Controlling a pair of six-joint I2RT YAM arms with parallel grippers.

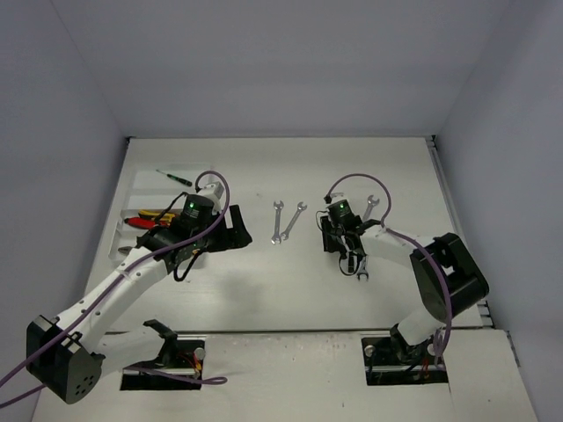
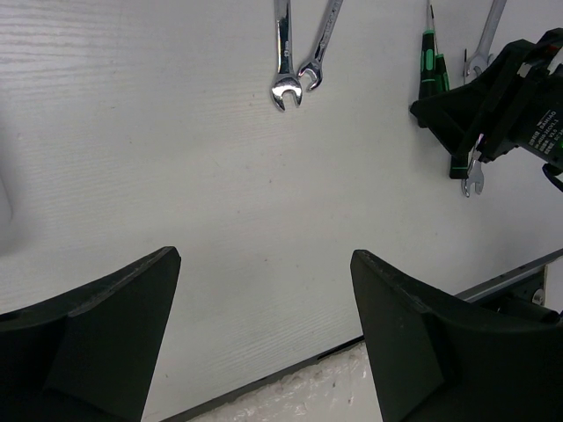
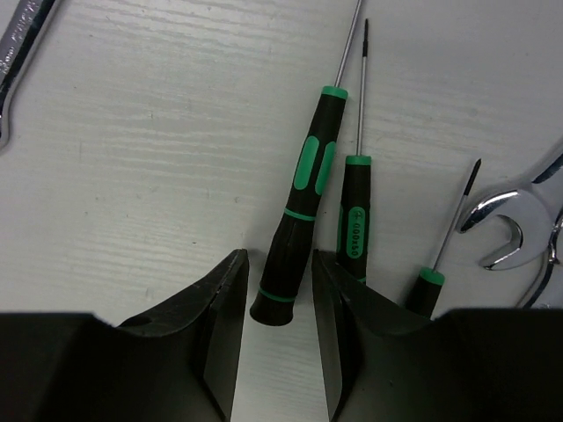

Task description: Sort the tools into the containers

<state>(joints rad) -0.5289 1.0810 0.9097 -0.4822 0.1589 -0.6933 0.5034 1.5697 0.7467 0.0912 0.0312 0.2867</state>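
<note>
My right gripper (image 3: 277,253) is open, its jaws on either side of the butt end of a black-green screwdriver (image 3: 299,211) that lies on the table, with a small gap on each side. Two more black-green screwdrivers (image 3: 354,220) (image 3: 434,274) lie just to its right. In the top view the right gripper (image 1: 341,249) sits right of centre. My left gripper (image 1: 236,230) (image 2: 264,255) is open and empty above bare table beside the white organiser tray (image 1: 130,189). Red and yellow pliers (image 1: 145,220) and one screwdriver (image 1: 173,177) lie in the tray.
Two silver wrenches (image 1: 277,221) (image 1: 297,218) lie mid-table between the arms; they also show in the left wrist view (image 2: 283,61) (image 2: 318,53). More wrenches lie by the right gripper (image 1: 372,207) (image 1: 361,269) (image 3: 515,215). The table's near edge (image 2: 290,369) is well away from the left gripper.
</note>
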